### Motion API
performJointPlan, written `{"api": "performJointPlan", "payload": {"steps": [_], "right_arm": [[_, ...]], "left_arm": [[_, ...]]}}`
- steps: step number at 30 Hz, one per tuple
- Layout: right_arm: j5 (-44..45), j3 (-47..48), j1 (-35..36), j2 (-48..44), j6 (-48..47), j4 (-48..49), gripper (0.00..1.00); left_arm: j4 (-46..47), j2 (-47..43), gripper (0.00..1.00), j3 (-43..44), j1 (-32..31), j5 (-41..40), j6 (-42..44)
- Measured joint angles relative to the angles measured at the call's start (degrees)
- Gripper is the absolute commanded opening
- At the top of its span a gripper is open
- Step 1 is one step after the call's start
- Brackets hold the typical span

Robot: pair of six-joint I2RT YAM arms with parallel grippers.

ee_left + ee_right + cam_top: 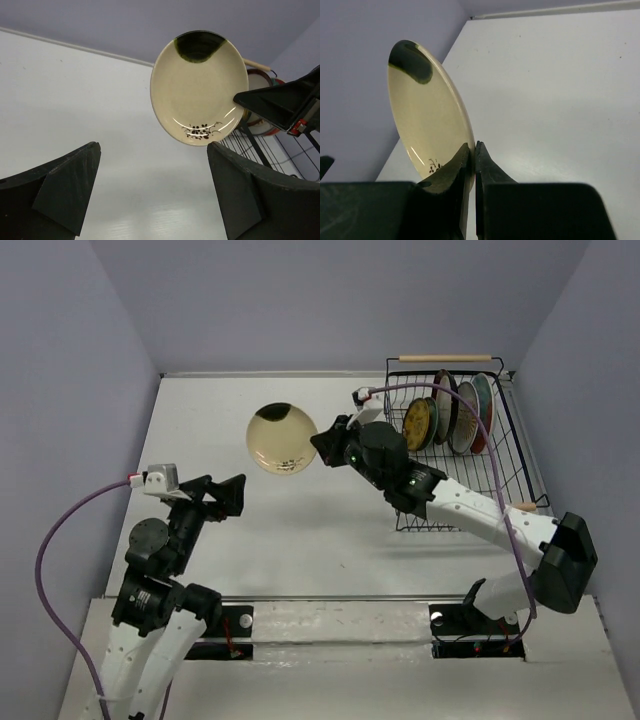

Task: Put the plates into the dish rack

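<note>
You see one cream plate (283, 439) pinched at rim by right gripper (322, 445); five plates (463, 417) upright in dish rack (470, 472); left gripper (232, 495) spread wide, empty.

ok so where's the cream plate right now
In the top view the cream plate is held by its rim in the right gripper, over the far middle of the table, left of the dish rack.

white table (300, 540), lavender walls (300, 300) (plain)
</note>
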Motion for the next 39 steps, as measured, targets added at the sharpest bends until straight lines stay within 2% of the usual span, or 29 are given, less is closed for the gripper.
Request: {"api": "performJointPlan", "payload": {"steps": [5,12,15,18,19,21,22,24,25,26,31,33,34,36,37,39], "right_arm": [[-5.6,-5.4,-0.7,-5.9,-0.5,-4.3,0.07],[-11.6,-8.1,-0.8,-10.4,-0.5,-6.1,0.07],[-13.6,-9.2,-0.8,-12.0,-0.4,-6.2,0.07],[-15.5,-9.9,-0.8,-12.7,-0.4,-6.5,0.07],[-16.4,-10.1,-0.8,-12.8,-0.4,-6.6,0.07],[-18.1,-10.3,-1.1,-13.0,-0.4,-6.7,0.07],[-18.5,-10.3,-1.2,-13.0,-0.6,-6.7,0.18],[-18.8,-10.6,-2.3,-13.2,-1.2,-7.3,0.32],[-20.1,-11.1,-3.1,-13.4,-0.7,-7.0,0.44],[-21.1,-11.3,-3.4,-13.7,-0.8,-7.0,0.50],[-27.1,-11.8,-3.9,-15.5,-2.2,-6.2,0.52],[-31.0,-12.1,-5.0,-15.8,-2.9,-6.1,0.47],[-32.7,-12.2,-5.4,-15.8,-3.2,-6.1,0.41],[-35.8,-12.2,-6.0,-15.8,-3.6,-6.1,0.14],[-37.2,-12.2,-6.1,-15.8,-3.7,-6.0,0.07],[-39.8,-12.2,-6.4,-15.9,-3.8,-5.4,0.07]], "left_arm": [[3.2,5.1,0.99,-2.7,0.0,7.4,-3.2],[11.3,11.7,0.99,-4.6,0.0,15.4,-8.7],[14.0,14.8,0.91,-5.9,0.1,17.6,-10.8],[15.9,16.4,0.66,-7.0,0.1,18.9,-12.3],[16.8,16.9,0.40,-7.3,0.1,19.5,-12.9],[18.6,17.3,0.20,-7.9,0.2,20.7,-14.1],[19.9,17.2,0.07,-8.4,0.2,21.5,-14.6],[22.4,16.8,0.05,-9.0,0.5,23.7,-16.6],[23.9,16.4,0.05,-9.2,0.4,24.6,-16.5],[24.5,16.1,0.05,-9.4,0.4,25.9,-16.6],[28.3,17.2,0.05,-10.3,0.5,32.5,-17.6],[30.2,17.6,0.05,-10.6,0.5,35.2,-18.1],[30.6,17.7,0.05,-10.7,0.5,35.9,-18.2],[31.5,18.0,0.08,-11.0,0.5,37.8,-18.5],[31.8,18.1,0.21,-11.0,0.5,38.3,-18.6],[32.2,18.3,0.44,-11.0,0.7,39.5,-19.0]]}}
